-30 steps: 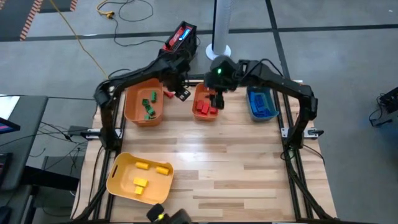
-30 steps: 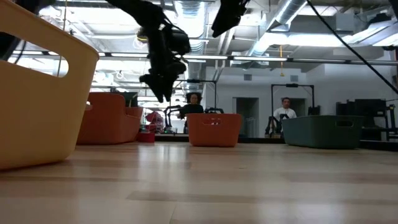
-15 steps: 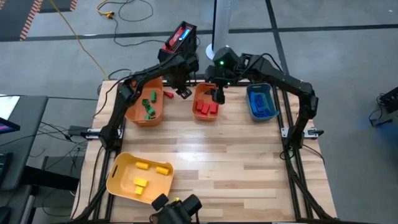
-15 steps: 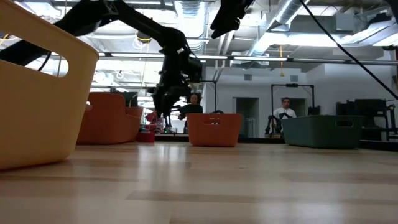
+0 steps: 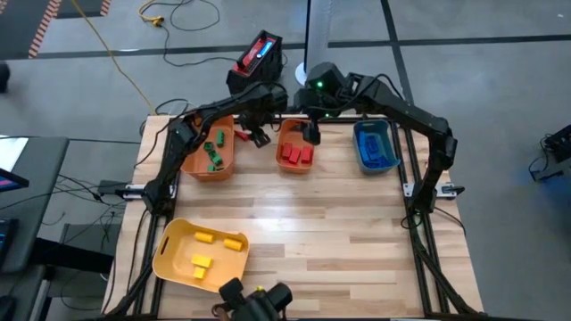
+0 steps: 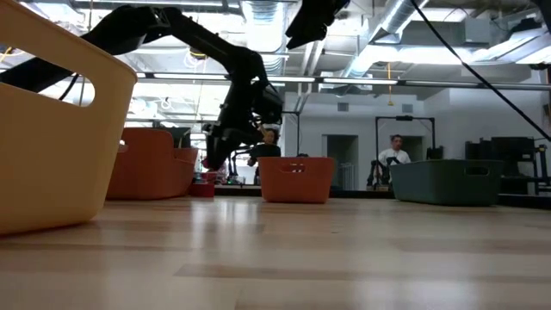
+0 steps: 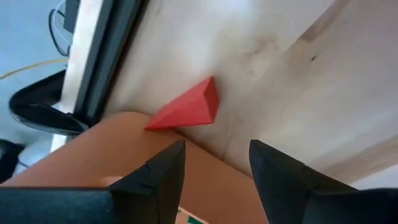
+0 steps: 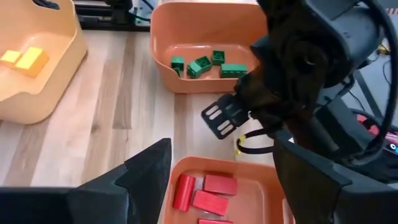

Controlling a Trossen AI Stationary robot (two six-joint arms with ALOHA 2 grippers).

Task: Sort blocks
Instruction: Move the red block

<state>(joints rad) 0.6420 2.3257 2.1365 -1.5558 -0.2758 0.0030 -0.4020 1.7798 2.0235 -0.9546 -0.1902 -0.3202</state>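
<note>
place: industrial lab/workshop | cues: exposed ceiling ducts, concrete floor, floor cables

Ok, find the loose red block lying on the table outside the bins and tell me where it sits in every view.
High view: the red block lies on the table by the bin of green blocks, just under the left gripper.
Low view: a small red shape far back beside that bin, probably the block.
Left wrist view: centre frame, ahead of the open fingers.
Right wrist view: not visible.
Shared landmark: the bin of green blocks.
</note>
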